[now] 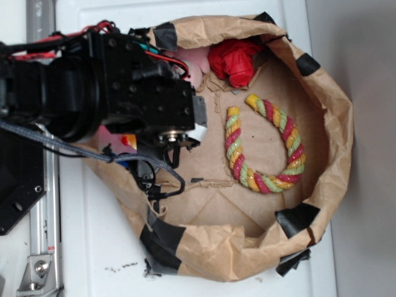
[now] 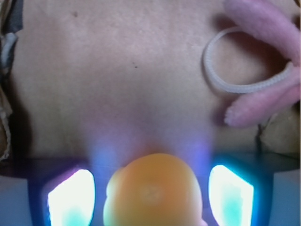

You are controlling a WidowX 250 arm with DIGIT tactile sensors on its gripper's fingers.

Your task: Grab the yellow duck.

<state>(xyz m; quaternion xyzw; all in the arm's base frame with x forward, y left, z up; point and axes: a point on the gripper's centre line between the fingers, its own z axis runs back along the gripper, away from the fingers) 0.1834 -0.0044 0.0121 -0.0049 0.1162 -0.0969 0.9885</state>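
The yellow duck (image 2: 151,193) fills the bottom middle of the wrist view, blurred and orange-yellow, standing on the brown paper floor. My gripper (image 2: 151,200) is open and straddles it, with a glowing fingertip (image 2: 70,200) on each side and a narrow gap between each finger and the duck. In the exterior view the gripper (image 1: 141,135) reaches down at the bag's left side and hides most of the duck; only a yellow and red bit of the duck (image 1: 128,141) shows under it.
The pink plush (image 2: 263,28) with a white cord loop (image 2: 221,80) lies just beyond the duck to the right. A red cloth (image 1: 235,62) and the yellow-red-green rope ring (image 1: 266,145) lie in the brown paper bag (image 1: 334,124), whose walls surround everything.
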